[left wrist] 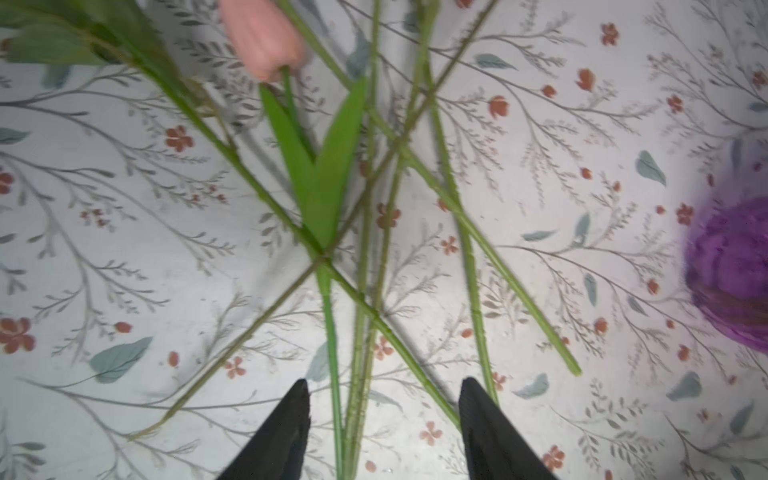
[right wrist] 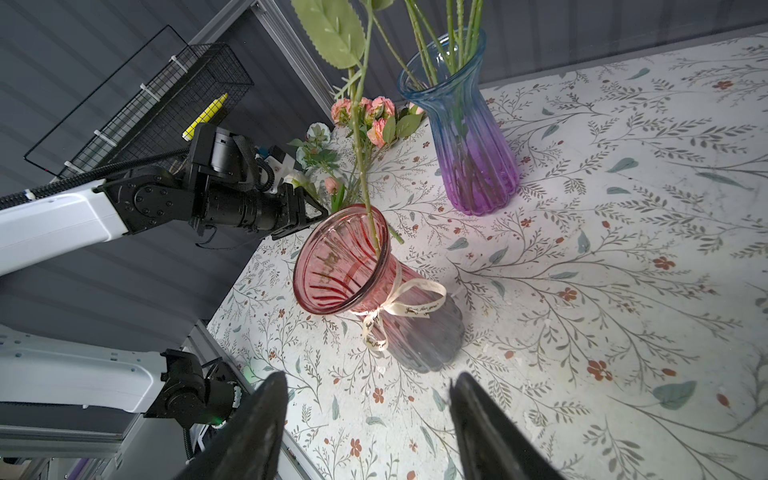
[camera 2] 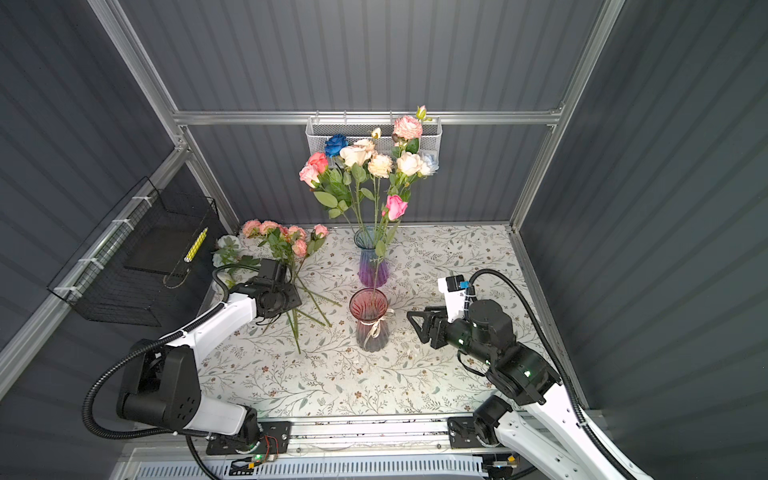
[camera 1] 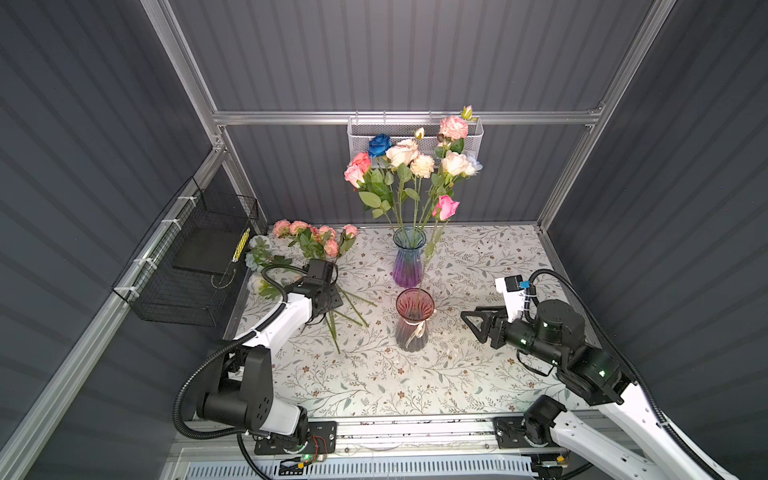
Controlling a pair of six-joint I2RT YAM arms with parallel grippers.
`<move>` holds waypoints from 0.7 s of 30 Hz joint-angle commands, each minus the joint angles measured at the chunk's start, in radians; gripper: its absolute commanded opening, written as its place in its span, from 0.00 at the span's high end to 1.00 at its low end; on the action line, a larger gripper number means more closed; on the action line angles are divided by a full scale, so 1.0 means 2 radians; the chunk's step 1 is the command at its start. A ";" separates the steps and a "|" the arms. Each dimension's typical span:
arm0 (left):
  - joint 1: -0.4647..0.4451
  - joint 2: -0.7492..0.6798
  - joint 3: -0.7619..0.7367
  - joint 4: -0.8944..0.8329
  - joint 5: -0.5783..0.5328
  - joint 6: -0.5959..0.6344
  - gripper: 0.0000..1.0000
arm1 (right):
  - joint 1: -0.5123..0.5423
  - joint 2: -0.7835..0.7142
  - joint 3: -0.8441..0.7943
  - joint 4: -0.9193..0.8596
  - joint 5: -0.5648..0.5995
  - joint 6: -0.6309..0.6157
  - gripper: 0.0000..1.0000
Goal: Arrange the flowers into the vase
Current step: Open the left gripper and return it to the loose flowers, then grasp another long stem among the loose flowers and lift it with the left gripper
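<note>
Two vases. Red vase (camera 1: 414,320): one rose (camera 1: 445,208). Blue vase (camera 1: 408,257) behind: many flowers (camera 1: 401,154). Left tool (left wrist: 384,380) spread over loose stems (left wrist: 465,249) left of red vase. Right tool (right wrist: 370,374) spread, empty.

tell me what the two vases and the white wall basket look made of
Red vase: tinted glass, probably; glossy, ribbed, translucent. Blue-to-purple vase: likewise glass, the stems show through its wall. White basket: perforated sheet, likely painted metal, matt; plastic cannot be ruled out.
</note>
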 commanded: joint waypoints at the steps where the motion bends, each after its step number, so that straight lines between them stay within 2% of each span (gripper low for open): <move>1: 0.028 -0.004 -0.025 0.000 -0.019 -0.018 0.39 | -0.003 -0.012 -0.003 0.004 0.006 -0.011 0.35; 10: 0.041 0.074 -0.013 0.025 -0.060 -0.025 0.38 | -0.004 -0.015 0.003 -0.004 0.009 -0.019 0.36; 15: 0.042 0.101 0.004 0.023 -0.063 -0.018 0.38 | -0.005 -0.021 0.007 -0.007 0.013 -0.020 0.36; 21: 0.041 0.102 -0.001 0.020 -0.044 -0.015 0.57 | -0.006 -0.021 0.015 -0.013 0.020 -0.026 0.36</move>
